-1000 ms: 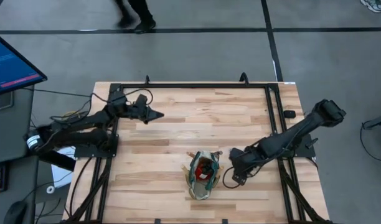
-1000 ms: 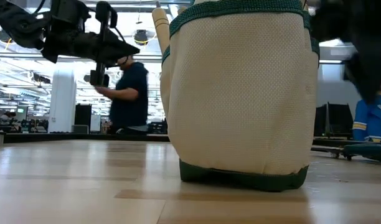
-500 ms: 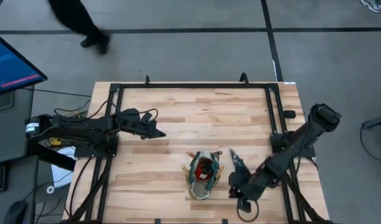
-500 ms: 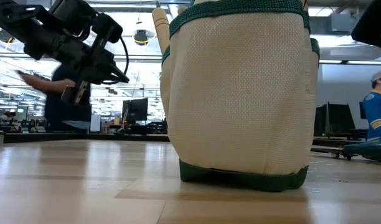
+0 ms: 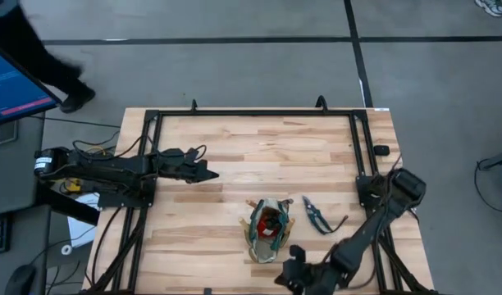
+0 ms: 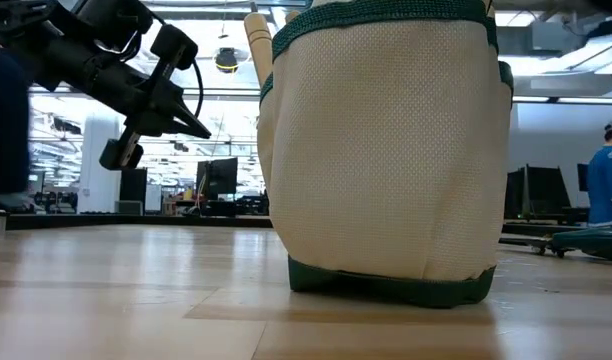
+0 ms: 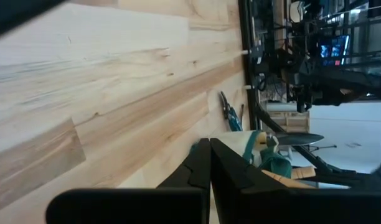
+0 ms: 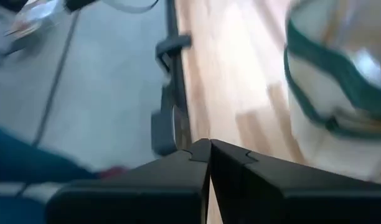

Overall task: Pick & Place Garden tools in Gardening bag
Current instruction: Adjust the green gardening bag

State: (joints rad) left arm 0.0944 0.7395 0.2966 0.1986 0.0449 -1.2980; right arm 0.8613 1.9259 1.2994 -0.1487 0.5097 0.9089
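The right gripper [image 5: 294, 274] sits at the near edge of the bench [image 5: 235, 172], just beside the bag's near right corner; its jaws are pressed together and hold nothing. The bag [image 5: 268, 229] stands upright on the bench, a coarse woven fabric tote with dark green rim and base and a pale body, and pale wooden handles [image 6: 258, 42] stick out around its outside and a small red object [image 5: 270, 221] shows inside its mouth. Just right of the bag lie the shears [image 5: 317, 216], flat on the planks, blue-handled, long axis running diagonally away from the bag. They lie beyond the right gripper and nearer to it than to the left. The left gripper [image 5: 210, 174] hovers well beyond and left of the bag, jaws together, empty.
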